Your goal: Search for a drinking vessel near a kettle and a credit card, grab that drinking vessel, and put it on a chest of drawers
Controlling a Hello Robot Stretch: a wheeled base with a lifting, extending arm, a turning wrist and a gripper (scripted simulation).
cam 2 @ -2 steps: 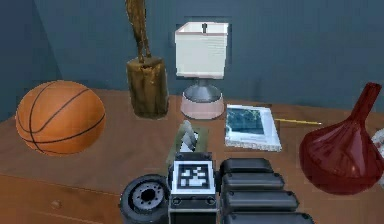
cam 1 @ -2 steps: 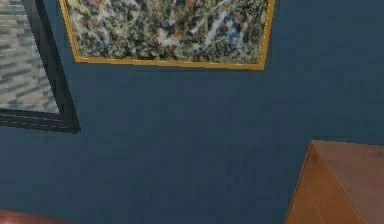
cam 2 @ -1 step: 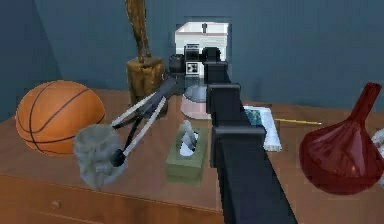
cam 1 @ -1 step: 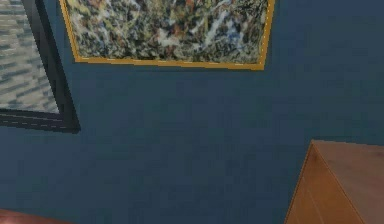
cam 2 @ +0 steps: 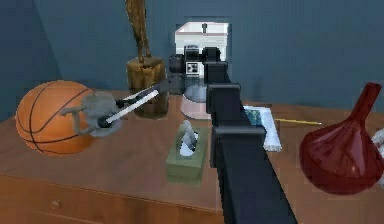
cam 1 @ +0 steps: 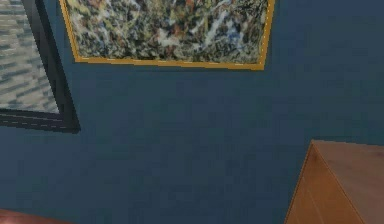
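The end effector [cam 2: 108, 120] is hovering by a grey cup-like shape [cam 2: 88, 110] in front of the basketball [cam 2: 45, 120], over the wooden counter [cam 2: 60, 175]; I'm not able to tell whether it's holding anything. A careless sweep is risking rolling that ball or clipping the tissue box [cam 2: 186, 152]. The arm [cam 2: 240, 160] is hiding what's behind it; the red vase [cam 2: 345, 150] is running off the edge

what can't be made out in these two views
- Arm side view: whether the gripper holds the grey vessel, which overlaps the basketball.
- Arm side view: the arm hides part of the white box behind it.
- Forward view: the painting is cut by the top edge, the wooden cabinet by the right edge.
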